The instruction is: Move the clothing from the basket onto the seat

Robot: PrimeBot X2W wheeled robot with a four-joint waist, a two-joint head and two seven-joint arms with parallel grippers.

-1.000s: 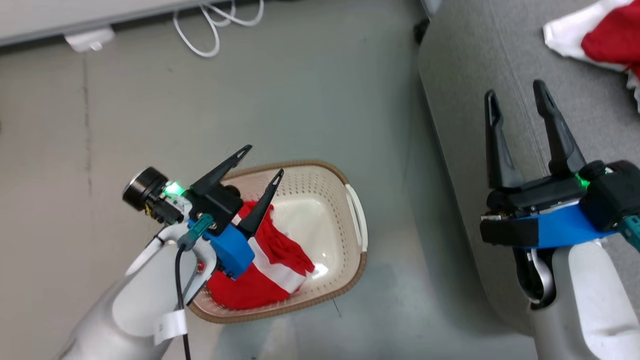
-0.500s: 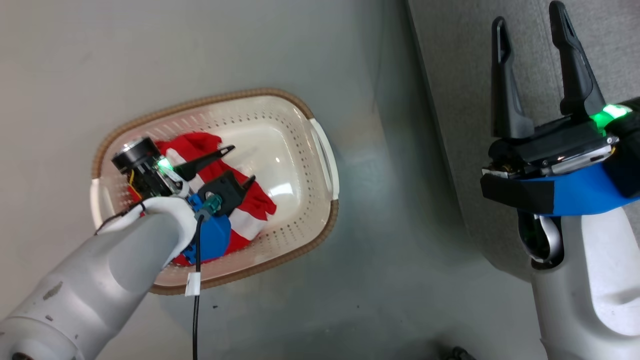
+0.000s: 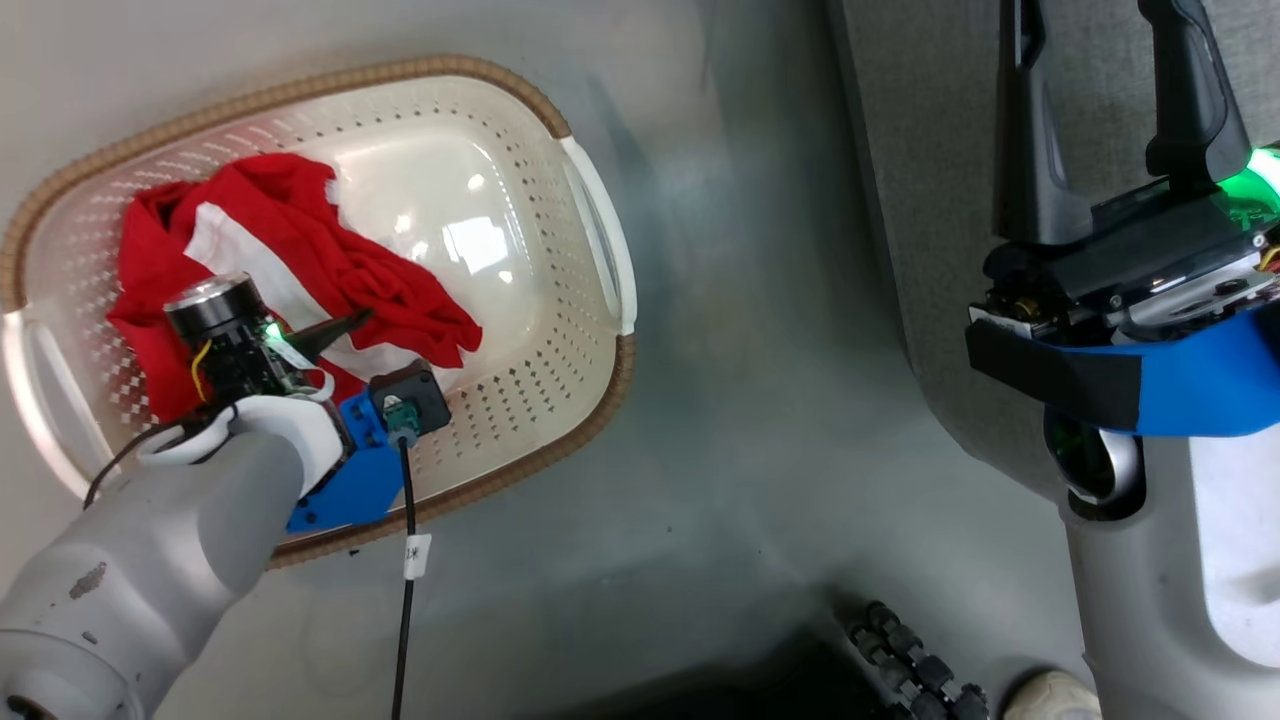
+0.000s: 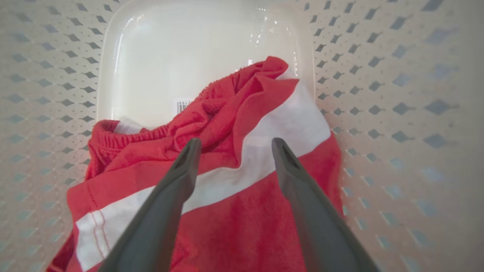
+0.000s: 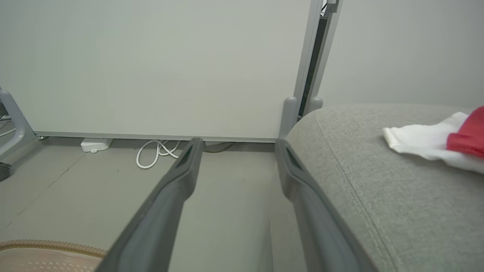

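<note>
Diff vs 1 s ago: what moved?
Left gripper went down from above the rim into the basket, fingers open over the clothing, nothing gripped. The head camera dipped too, so the whole picture shifted. Right gripper stayed open by the seat edge; clothing still in the basket.

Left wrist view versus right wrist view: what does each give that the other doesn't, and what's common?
Left wrist view: the left gripper, open, at the clothing inside the basket; a barcode label on its floor. Right wrist view: the right gripper, open and empty; the seat with a red-and-white garment on it; a white cable by the wall. Shared: the basket, there as a brown rim.
</note>
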